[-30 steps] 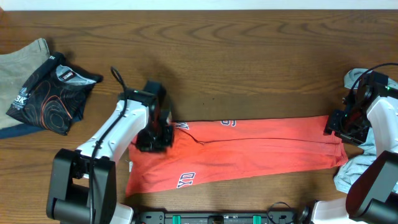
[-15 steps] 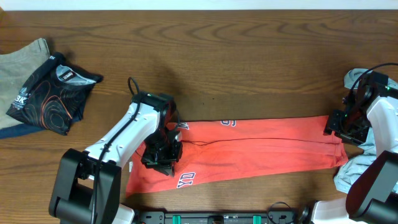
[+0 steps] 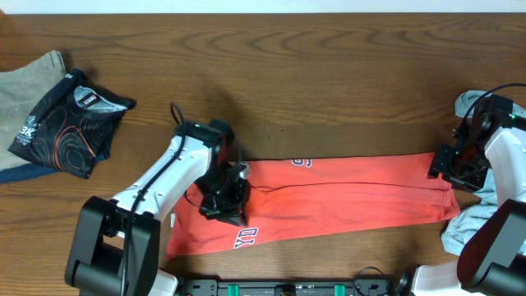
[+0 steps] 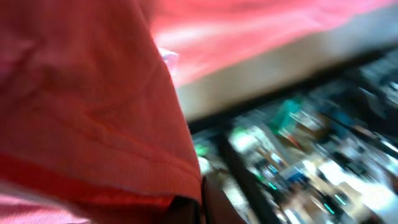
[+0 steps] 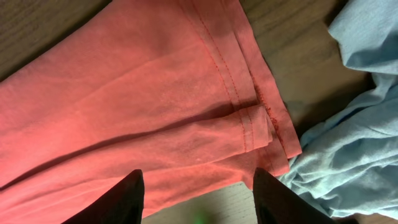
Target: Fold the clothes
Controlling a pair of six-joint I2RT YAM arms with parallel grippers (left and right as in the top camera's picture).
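Note:
A long red garment (image 3: 345,197) with white lettering lies lengthwise across the table's front. My left gripper (image 3: 223,201) is over its left part, shut on a lifted fold of red cloth. In the left wrist view the red cloth (image 4: 81,106) drapes over most of the frame, and the dark fingers (image 4: 198,208) pinch its edge at the bottom. My right gripper (image 3: 448,168) is at the garment's right end. In the right wrist view it is open (image 5: 198,205), with its fingers spread wide over the hemmed red edge (image 5: 155,106) and empty.
A light blue cloth (image 3: 472,218) lies bunched at the right edge, touching the red hem in the right wrist view (image 5: 354,143). A black patterned garment (image 3: 70,123) rests on a beige one (image 3: 25,82) at the far left. Bare wood lies behind.
My left gripper has moved right and toward the front, carrying the lifted fold of cloth with it. The right arm has not moved.

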